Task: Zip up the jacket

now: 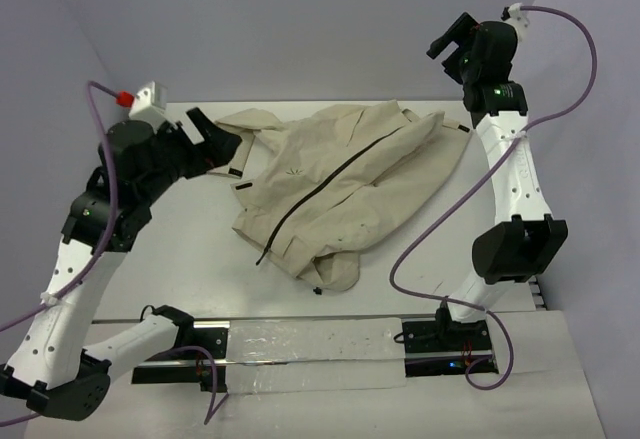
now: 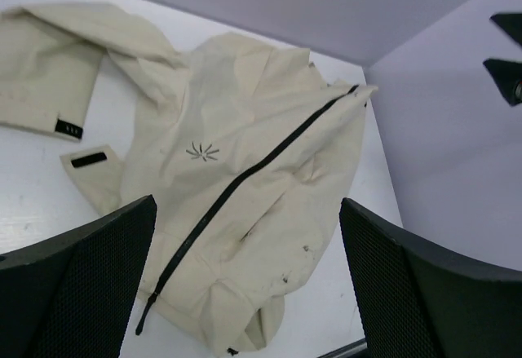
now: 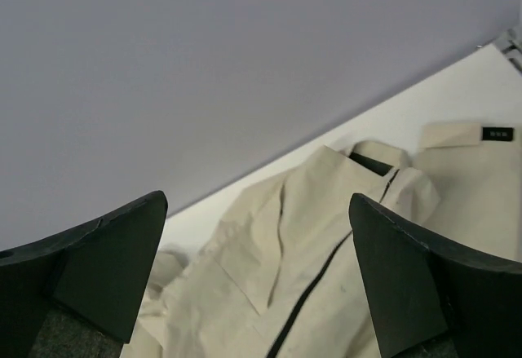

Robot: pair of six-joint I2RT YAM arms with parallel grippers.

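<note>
Jacket (image 1: 340,184) is flat on the table (image 1: 190,249), front side up, lying diagonally with the collar (image 1: 425,119) toward the far right and the hem (image 1: 290,254) toward the near left. One sleeve is thrown out to the far left and the other is lying with its cuff beside the collar at the far right.

The zipper (image 1: 320,189) reads as one unbroken dark line from hem to collar, with no gap showing between the front panels. The star mark (image 2: 202,152) sits just left of it. From the right wrist view, a bit of black lining shows at the collar mouth, so I can't tell if the last stretch is fully closed. I can't pick out the slider either.

Left gripper (image 1: 212,141) hovers off the jacket's far-left side, jaws spread wide, holding nothing. Right gripper (image 1: 452,39) is raised high at the far right, well apart from the cloth, jaws also wide and empty.

My read: the zip-up step looks done or all but done, and both arms are clear of the fabric.

Next move, if any: check the collar end. If the slider is short of the top, one gripper pins the fabric below it while the other pinches the pull and draws it toward the collar. The pull is a small target and the cloth is loose, so it may bunch.
</note>
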